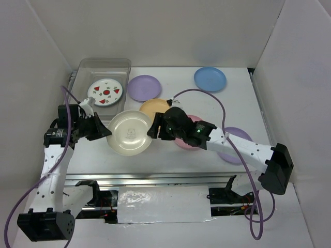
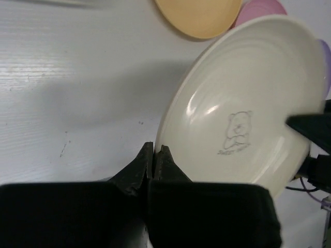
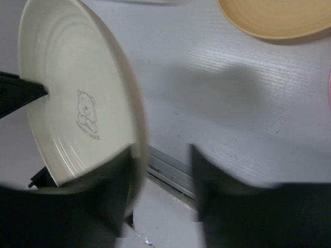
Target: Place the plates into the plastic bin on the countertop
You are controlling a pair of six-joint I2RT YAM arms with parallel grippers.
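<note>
The countertop (image 1: 103, 161) is a flat white surface enclosed by white walls. The plastic bin (image 1: 103, 62) stands at its far left corner and contains the fruit-print plate (image 1: 105, 92), lying flat on the bin floor. The cream plate (image 1: 130, 133) is near the front centre, raised off the surface and tilted, with a bear outline visible on its inner face. It is outside the bin, between the two grippers. Five plates lie flat on the countertop: the lilac plate (image 1: 144, 88) just right of the bin, the blue plate (image 1: 210, 78) at the far right, the yellow-orange plate (image 1: 154, 107) behind the cream plate, and the pink plate (image 1: 184, 143) and the second lilac plate (image 1: 239, 134), both partly covered by the right arm. The left gripper (image 2: 153, 151) has its fingers pressed together, pinching the left rim of the cream plate. The right gripper (image 3: 160, 150) has its fingers spread, with the plate's right rim against one finger.
</note>
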